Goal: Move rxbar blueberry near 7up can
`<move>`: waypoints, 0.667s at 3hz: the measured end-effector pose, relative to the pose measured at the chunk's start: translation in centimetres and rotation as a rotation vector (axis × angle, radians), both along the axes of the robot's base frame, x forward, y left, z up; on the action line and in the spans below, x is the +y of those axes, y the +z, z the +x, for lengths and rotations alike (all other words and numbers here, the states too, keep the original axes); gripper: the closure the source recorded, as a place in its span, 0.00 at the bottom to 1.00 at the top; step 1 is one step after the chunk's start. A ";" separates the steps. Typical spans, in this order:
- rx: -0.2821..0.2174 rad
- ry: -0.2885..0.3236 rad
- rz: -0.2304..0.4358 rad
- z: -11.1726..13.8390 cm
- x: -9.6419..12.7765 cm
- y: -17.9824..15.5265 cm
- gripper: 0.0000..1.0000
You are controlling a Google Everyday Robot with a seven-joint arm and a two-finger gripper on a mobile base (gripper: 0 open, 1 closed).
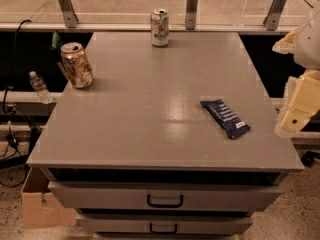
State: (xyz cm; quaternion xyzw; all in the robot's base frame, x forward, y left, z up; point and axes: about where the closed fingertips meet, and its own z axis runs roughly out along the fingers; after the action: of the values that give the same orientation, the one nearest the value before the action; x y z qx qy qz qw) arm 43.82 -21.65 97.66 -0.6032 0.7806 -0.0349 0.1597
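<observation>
Sitting cropped at right — end effector (296, 115) (near rxbar blueberry (225, 118)).

Bare tabletop (150, 109) between hand (293, 120) at right edge and 7up can (160, 28)

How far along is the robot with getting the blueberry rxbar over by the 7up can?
Nothing looks done. The rxbar blueberry lies flat toward the front right of the table, far from the 7up can at the back edge. Nothing is in hand: the gripper hangs off the table's right side, not touching the bar. Left: grasp the bar, carry it back, set it beside the can.
</observation>
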 end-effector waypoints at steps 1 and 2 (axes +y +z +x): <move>-0.005 0.000 0.001 0.0 0.0 0.1 0.00; 0.006 -0.040 0.043 0.7 0.2 -2.2 0.00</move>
State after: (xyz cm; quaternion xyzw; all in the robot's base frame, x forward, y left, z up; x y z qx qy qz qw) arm 44.54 -21.45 95.43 -0.5840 0.7936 -0.0194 0.1697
